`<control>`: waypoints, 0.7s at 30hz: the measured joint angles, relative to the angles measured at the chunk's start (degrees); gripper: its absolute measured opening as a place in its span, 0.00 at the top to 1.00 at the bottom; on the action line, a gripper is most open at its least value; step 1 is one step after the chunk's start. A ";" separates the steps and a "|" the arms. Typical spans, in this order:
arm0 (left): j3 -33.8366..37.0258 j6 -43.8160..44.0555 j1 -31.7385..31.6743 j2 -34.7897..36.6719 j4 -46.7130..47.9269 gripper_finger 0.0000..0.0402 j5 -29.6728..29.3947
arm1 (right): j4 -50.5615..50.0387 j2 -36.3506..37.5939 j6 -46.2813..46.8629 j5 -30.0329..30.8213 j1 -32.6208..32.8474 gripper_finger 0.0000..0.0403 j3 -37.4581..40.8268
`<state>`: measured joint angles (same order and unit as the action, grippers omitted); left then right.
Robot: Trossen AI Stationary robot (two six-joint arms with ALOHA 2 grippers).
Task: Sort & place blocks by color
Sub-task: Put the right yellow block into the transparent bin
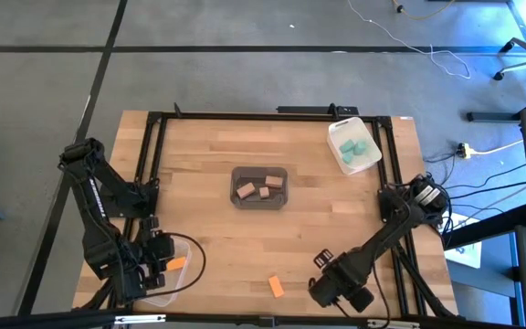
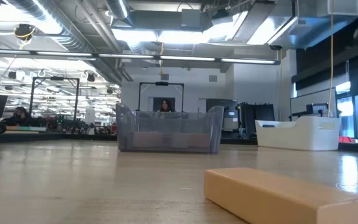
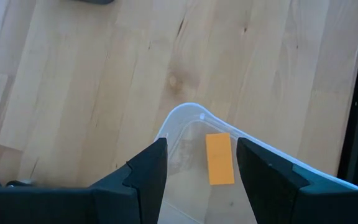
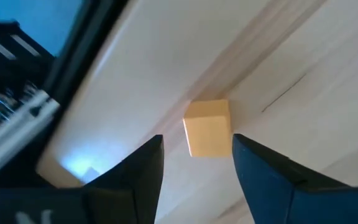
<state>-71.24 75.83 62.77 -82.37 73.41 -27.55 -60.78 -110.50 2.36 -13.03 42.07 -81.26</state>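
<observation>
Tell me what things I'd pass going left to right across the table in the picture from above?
Left gripper → orange block in clear bin → grey bin of tan blocks → orange block on table → right gripper → white bin of teal blocks.

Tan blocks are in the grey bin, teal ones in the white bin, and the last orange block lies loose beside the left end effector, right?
Not quite: the loose orange block lies beside the right end effector, as the high view shows. The rest stands.

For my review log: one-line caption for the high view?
Right end effector open beside orange block; left end effector above clear bin.
</observation>
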 joint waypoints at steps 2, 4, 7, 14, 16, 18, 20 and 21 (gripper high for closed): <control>0.00 0.00 -0.01 0.00 -0.02 0.54 -0.02 | 0.48 0.00 -0.15 0.39 0.15 0.53 0.98; 0.00 0.00 0.00 0.00 -0.04 0.54 -0.02 | 1.74 0.00 0.01 0.54 0.15 0.53 2.24; 0.00 0.00 -0.01 0.00 -0.17 0.54 -0.02 | 3.61 -0.04 -0.29 1.75 0.15 0.53 3.36; 0.00 0.02 -0.33 0.00 -0.84 0.54 -0.04 | 4.84 -0.04 -1.46 3.40 0.13 0.53 3.72; 0.00 0.01 -0.61 0.00 -0.99 0.54 -0.06 | 4.84 -0.04 -1.41 2.98 0.13 0.53 3.72; 0.00 0.01 -0.67 0.00 -1.03 0.54 -0.10 | 4.84 -0.04 -1.41 1.00 0.11 0.53 3.72; 0.00 0.00 -0.67 0.00 -1.03 0.54 -0.13 | 4.84 -0.04 -1.40 -0.73 0.11 0.53 3.72; 0.00 0.00 -0.67 0.00 -1.03 0.54 -0.16 | 4.84 -0.04 -1.42 -0.95 0.12 0.53 3.71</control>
<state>-71.24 75.84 62.11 -82.37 72.37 -27.71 -55.94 -110.54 0.94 -13.98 42.19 -77.54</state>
